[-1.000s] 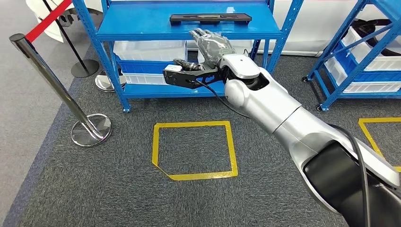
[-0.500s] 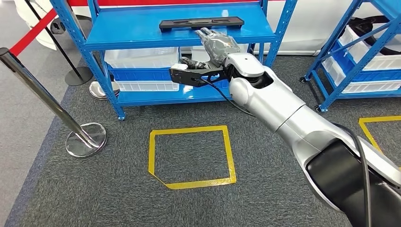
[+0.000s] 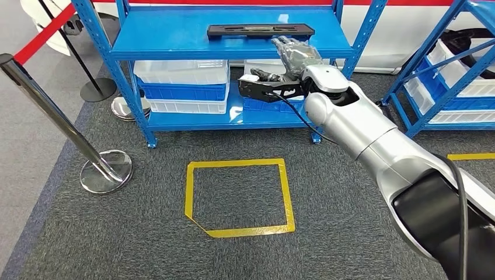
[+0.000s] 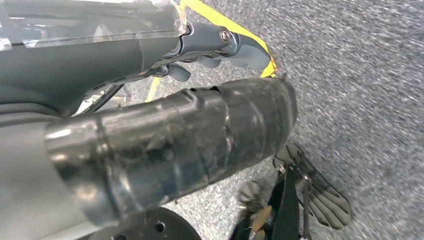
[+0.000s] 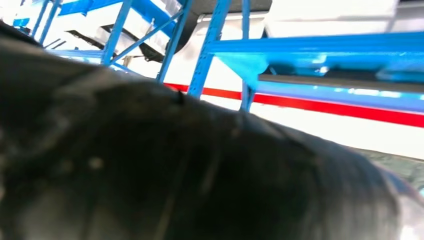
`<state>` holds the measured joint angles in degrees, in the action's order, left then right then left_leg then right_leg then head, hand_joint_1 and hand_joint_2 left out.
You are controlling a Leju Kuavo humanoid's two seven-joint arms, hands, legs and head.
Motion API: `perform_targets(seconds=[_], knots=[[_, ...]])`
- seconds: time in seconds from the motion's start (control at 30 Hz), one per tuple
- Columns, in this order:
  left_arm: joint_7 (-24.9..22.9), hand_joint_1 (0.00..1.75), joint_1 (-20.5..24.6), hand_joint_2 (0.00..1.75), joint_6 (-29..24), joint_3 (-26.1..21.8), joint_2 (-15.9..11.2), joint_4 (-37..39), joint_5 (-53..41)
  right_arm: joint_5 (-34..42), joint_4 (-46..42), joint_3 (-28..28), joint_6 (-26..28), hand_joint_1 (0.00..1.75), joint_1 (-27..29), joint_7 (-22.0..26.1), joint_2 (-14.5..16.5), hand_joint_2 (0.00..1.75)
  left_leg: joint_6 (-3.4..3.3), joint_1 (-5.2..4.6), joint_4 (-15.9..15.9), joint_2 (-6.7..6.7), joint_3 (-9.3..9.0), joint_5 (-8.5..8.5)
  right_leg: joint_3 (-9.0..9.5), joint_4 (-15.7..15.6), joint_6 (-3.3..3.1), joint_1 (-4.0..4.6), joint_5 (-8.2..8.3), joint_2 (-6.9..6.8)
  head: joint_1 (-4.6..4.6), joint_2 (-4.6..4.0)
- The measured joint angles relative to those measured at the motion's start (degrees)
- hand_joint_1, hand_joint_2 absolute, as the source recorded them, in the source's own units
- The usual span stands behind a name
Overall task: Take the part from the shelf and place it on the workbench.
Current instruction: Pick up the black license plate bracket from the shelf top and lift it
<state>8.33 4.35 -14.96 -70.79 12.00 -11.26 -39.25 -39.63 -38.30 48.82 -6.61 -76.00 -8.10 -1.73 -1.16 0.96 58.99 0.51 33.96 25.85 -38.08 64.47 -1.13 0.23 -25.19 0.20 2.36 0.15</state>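
Observation:
A long flat black part (image 3: 260,31) lies on the top board of the blue shelf (image 3: 169,41), near its front edge. My right hand (image 3: 296,55) reaches up to that edge, just below and beside the part's right end, its fingers stretched forward and holding nothing. It stands close to the part, but contact cannot be told. The right wrist view is a dark blur with a blue shelf frame (image 5: 320,47) behind. My left hand (image 4: 165,135) hangs over the grey carpet, its thick thumb and dark fingers (image 4: 225,42) holding nothing.
White and blue bins (image 3: 181,73) fill the lower shelf levels. A chrome stanchion (image 3: 52,116) with a red belt stands at the left. A yellow tape square (image 3: 239,195) marks the carpet in front. A second blue rack (image 3: 449,76) with bins stands at the right.
The whole picture has shifted, so the camera moved. My right hand has stayed at the shelf's top edge and drifted from under the part's middle towards its right end.

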Motion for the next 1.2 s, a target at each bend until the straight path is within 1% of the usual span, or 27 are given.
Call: perform_targets(seconds=[0.03,0.1,0.17,0.2,0.23,0.3,0.33,0.37,0.4,0.43,0.47,0.5,0.53,0.57,0.67,0.7,0.73,0.77,0.83,0.87,0.9,0.93,1.0,1.03,1.07,1.13,1.2], knots=[[-0.21,0.00,0.05,0.00,0.03,0.01,0.08,0.04,0.09,-0.06,0.25,-0.02,-0.03,0.00,-0.17,-0.07,-0.13,0.00,0.16,0.01,-0.04,-0.02,-0.08,0.18,1.14,-2.75,-0.41,0.30,0.88,-0.03,-0.01,0.00],[-0.77,0.00,0.20,0.00,0.02,0.02,0.21,0.11,0.29,-0.25,0.79,-0.04,-0.10,0.00,-0.42,-0.10,-0.22,0.00,0.65,0.04,-0.21,-0.12,0.00,0.35,1.98,-4.59,-0.80,0.70,0.65,-0.06,0.01,0.01],[-1.19,0.00,0.35,0.00,-0.05,0.01,0.17,0.11,0.40,-0.55,1.18,-0.05,-0.16,0.00,-0.51,0.04,-0.12,0.00,1.21,-0.06,-0.18,-0.25,-0.17,0.74,2.77,-5.63,-0.95,0.39,0.44,-0.08,-0.03,0.00],[-1.32,0.00,0.37,0.00,-0.09,0.00,0.16,0.11,0.45,-0.71,1.40,-0.06,-0.19,0.00,-0.63,0.14,-0.04,0.00,1.44,-0.14,0.82,-0.29,0.12,1.38,3.33,-6.10,-1.09,0.13,0.40,-0.17,0.01,0.00],[-1.39,0.00,0.38,0.00,-0.12,-0.01,0.14,0.11,0.46,-0.83,1.64,-0.07,-0.22,0.00,-0.77,0.26,0.08,0.00,1.64,-0.20,3.02,-0.31,1.11,2.47,3.93,-6.52,-1.28,-0.13,0.32,-0.27,0.05,0.00],[-1.44,0.00,0.27,0.00,-0.13,-0.03,0.13,0.11,0.51,-0.93,2.24,-0.08,-0.42,0.00,-0.93,0.53,0.46,0.00,1.91,-0.10,10.38,-0.31,5.13,5.14,4.69,-6.73,-1.64,-0.23,-0.13,-0.38,0.14,0.01],[-1.43,0.00,0.25,0.00,-0.12,-0.03,0.13,0.11,0.54,-0.93,2.50,-0.07,-0.51,0.00,-0.86,0.66,0.71,0.00,2.05,-0.06,13.71,-0.32,7.26,5.87,5.01,-6.70,-1.71,-0.20,-0.43,-0.33,0.13,0.00],[-1.41,0.00,0.23,0.00,-0.11,-0.03,0.13,0.11,0.56,-0.93,2.73,-0.07,-0.60,0.00,-0.75,0.77,0.96,0.00,2.11,-0.04,15.44,-0.32,8.67,5.65,5.37,-6.64,-1.72,-0.16,-0.78,-0.25,0.14,0.00],[-1.39,0.00,0.23,0.00,-0.11,-0.03,0.12,0.11,0.59,-0.93,2.92,-0.06,-0.63,0.00,-0.67,0.84,1.15,0.00,2.10,-0.04,14.99,-0.32,9.04,4.34,5.80,-6.54,-1.68,-0.13,-1.19,-0.19,0.14,0.00],[-1.36,0.00,0.23,0.00,-0.10,-0.03,0.11,0.11,0.63,-0.93,3.06,-0.06,-0.64,0.00,-0.64,0.86,1.27,0.00,1.98,-0.04,12.28,-0.33,8.25,2.04,6.31,-6.38,-1.59,-0.11,-1.68,-0.15,0.14,0.00],[-1.34,0.00,0.21,0.00,-0.08,-0.04,0.08,0.11,0.67,-0.94,3.17,-0.06,-0.64,0.00,-0.65,0.90,1.35,0.00,1.77,-0.06,8.34,-0.34,6.84,-0.49,6.79,-6.19,-1.46,-0.09,-2.27,-0.15,0.14,0.00],[-1.34,0.00,0.16,0.00,-0.01,-0.05,0.06,0.11,0.71,-0.94,3.28,-0.06,-0.66,0.00,-0.70,0.96,1.38,0.00,1.53,-0.18,4.85,-0.35,5.29,-2.20,7.12,-5.95,-1.25,0.03,-2.84,-0.17,0.12,-0.01],[-1.34,0.00,0.16,0.00,0.08,-0.06,0.04,0.11,0.75,-0.94,3.37,-0.06,-0.68,0.00,-0.76,1.03,1.43,0.00,1.23,-0.29,2.04,-0.32,4.00,-3.03,7.25,-5.74,-0.99,0.12,-3.32,-0.15,0.11,-0.01],[-1.36,0.00,0.17,0.00,0.21,-0.07,0.02,0.11,0.81,-0.94,3.47,-0.06,-0.71,0.00,-0.78,1.10,1.50,0.00,0.98,-0.40,0.64,-0.28,3.35,-2.95,7.25,-5.66,-0.71,0.16,-3.63,-0.15,0.10,-0.01],[-1.39,0.00,0.20,0.00,0.39,-0.08,0.01,0.11,0.93,-0.93,3.61,-0.07,-0.75,0.00,-0.79,1.25,1.74,0.00,0.23,-0.34,-0.36,-0.17,2.47,-1.98,7.39,-5.41,0.05,0.18,-3.96,-0.08,0.05,0.00],[-1.41,0.00,0.14,0.00,0.39,-0.09,0.02,0.11,0.96,-0.93,3.64,-0.07,-0.76,0.00,-0.86,1.27,1.78,0.00,-0.04,-0.22,-0.62,-0.17,1.98,-1.79,7.09,-4.48,0.30,0.14,-4.24,-0.08,0.02,0.00],[-1.44,0.00,0.09,0.00,0.38,-0.10,0.02,0.11,1.00,-0.93,3.69,-0.08,-0.77,0.00,-0.97,1.29,1.79,0.00,-0.27,-0.10,-0.88,-0.16,1.43,-1.60,6.11,-2.58,0.59,0.02,-4.86,-0.09,-0.04,0.00],[-1.45,0.00,0.05,0.00,0.40,-0.12,0.02,0.11,1.04,-0.93,3.76,-0.07,-0.80,0.00,-1.06,1.30,1.79,0.00,-0.42,-0.02,-1.08,-0.16,0.96,-1.36,4.32,0.43,0.89,-0.14,-5.75,-0.12,-0.07,0.01],[-1.46,0.00,0.11,0.00,0.56,-0.14,0.02,0.11,1.10,-0.93,3.96,-0.07,-0.96,0.00,-0.98,1.38,1.79,0.00,-0.59,-0.02,-1.17,-0.10,0.13,-0.66,-0.55,7.48,1.32,-0.40,-7.84,-0.14,-0.12,0.00],[-1.46,0.00,0.12,0.00,0.72,-0.14,0.02,0.11,1.11,-0.93,4.06,-0.06,-1.07,0.00,-0.79,1.44,1.79,0.00,-0.59,-0.02,-1.16,-0.02,-0.40,-0.20,-2.53,9.52,1.41,-0.51,-8.15,-0.15,-0.11,0.00],[-1.47,0.00,0.11,0.00,0.91,-0.14,0.02,0.11,1.11,-0.94,4.16,-0.06,-1.16,0.00,-0.61,1.49,1.79,0.00,-0.57,-0.02,-1.16,0.08,-1.08,0.32,-3.65,9.72,1.39,-0.57,-7.49,-0.16,-0.12,0.00],[-1.51,0.00,0.07,0.00,1.11,-0.14,0.02,0.11,1.09,-0.96,4.26,-0.06,-1.21,0.00,-0.52,1.53,1.79,0.00,-0.51,-0.03,-1.15,0.18,-1.91,0.91,-3.75,7.83,1.25,-0.58,-5.57,-0.15,-0.12,0.00],[-1.61,0.00,-0.09,0.00,1.45,-0.16,0.04,0.12,0.99,-1.02,4.44,-0.06,-1.24,0.00,-0.53,1.55,1.79,0.00,-0.20,-0.06,-1.20,0.30,-3.76,2.21,-2.30,0.82,0.62,-0.32,0.32,-0.12,-0.09,-0.01],[-1.65,0.00,-0.10,0.00,1.55,-0.16,0.07,0.14,0.94,-1.04,4.52,-0.06,-1.28,0.00,-0.59,1.58,1.80,0.00,0.06,-0.06,-1.29,0.37,-4.42,2.75,-1.55,-2.17,0.27,-0.03,2.20,-0.14,-0.03,-0.01],[-1.68,0.00,-0.05,0.00,1.61,-0.16,0.10,0.15,0.91,-1.05,4.58,-0.06,-1.32,0.00,-0.66,1.61,1.82,0.00,0.40,-0.04,-1.41,0.38,-4.82,3.24,-0.98,-4.08,-0.07,0.28,3.30,-0.17,-0.03,-0.01],[-1.72,0.00,0.20,0.00,1.65,-0.16,0.16,0.17,0.91,-1.06,4.64,-0.06,-1.40,0.00,-0.84,1.67,1.96,0.00,1.04,-0.06,-1.38,0.32,-5.35,3.60,-0.25,-5.27,-0.64,0.65,2.87,-0.20,-0.05,-0.01],[-1.74,0.00,0.33,0.00,1.66,-0.16,0.16,0.17,0.91,-1.07,4.62,-0.07,-1.39,0.00,-1.08,1.67,2.12,0.00,1.44,-0.03,0.17,0.09,-5.17,3.69,1.09,-6.05,-1.25,0.36,2.61,-0.18,-0.12,-0.01]])
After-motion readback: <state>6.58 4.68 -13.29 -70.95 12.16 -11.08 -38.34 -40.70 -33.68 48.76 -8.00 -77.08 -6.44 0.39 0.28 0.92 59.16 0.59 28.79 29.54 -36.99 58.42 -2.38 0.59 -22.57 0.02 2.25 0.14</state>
